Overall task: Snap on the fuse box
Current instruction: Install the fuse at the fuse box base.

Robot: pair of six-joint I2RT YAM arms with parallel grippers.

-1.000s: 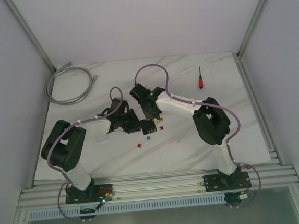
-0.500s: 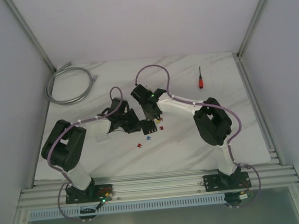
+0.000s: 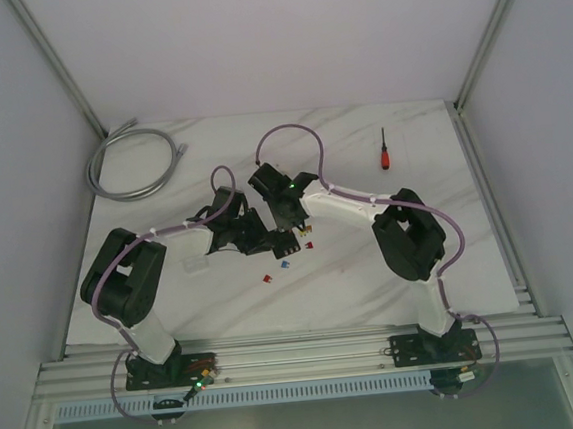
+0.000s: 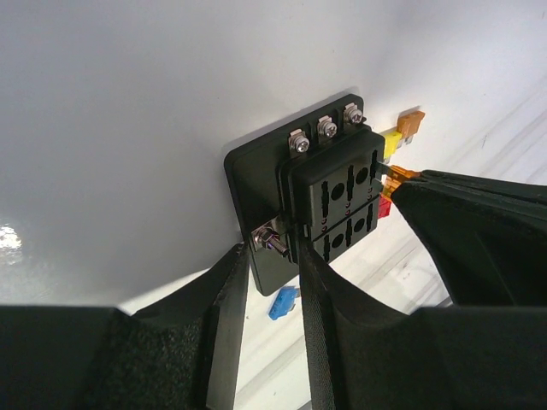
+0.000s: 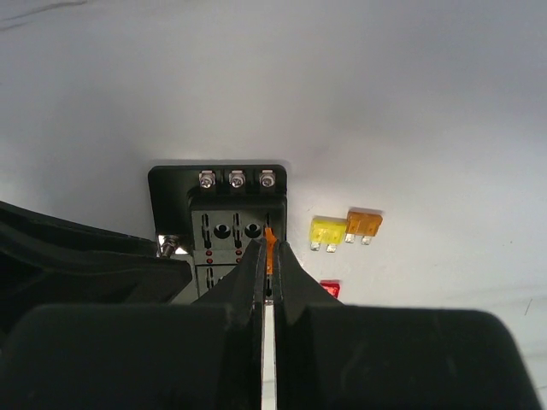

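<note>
- The marble table (image 3: 372,277) carries everything. The fuse box (image 3: 285,241) lies near its middle, a touch toward 6 o'clock, between the tips of the two arms.
- The left gripper (image 4: 273,265) reaches in from 9 o'clock and appears to grasp the fuse box (image 4: 329,196) by its short end. One finger sits at the edge of the base plate and the other lies across the raised block, with the metal stud (image 4: 267,237) between them.
- The right gripper (image 5: 268,254) is clenched on the held orange fuse (image 5: 270,237), which stands at a slot in the block's 3 o'clock column.
- We judge the fuse box stiff and light, and likely to skate on the smooth top. It is best held by the base plate's edges, clear of the slots and of the screw terminals (image 5: 236,179) at 12 o'clock.
- Out at the box's 3 o'clock lie a yellow fuse (image 5: 326,231) and, just beside it, a loose orange fuse (image 5: 363,224).
- A red fuse (image 5: 329,289) sits near 4 o'clock.
- These fuses are tiny, and we expect their thin blades to bend if pushed in askew.
</note>
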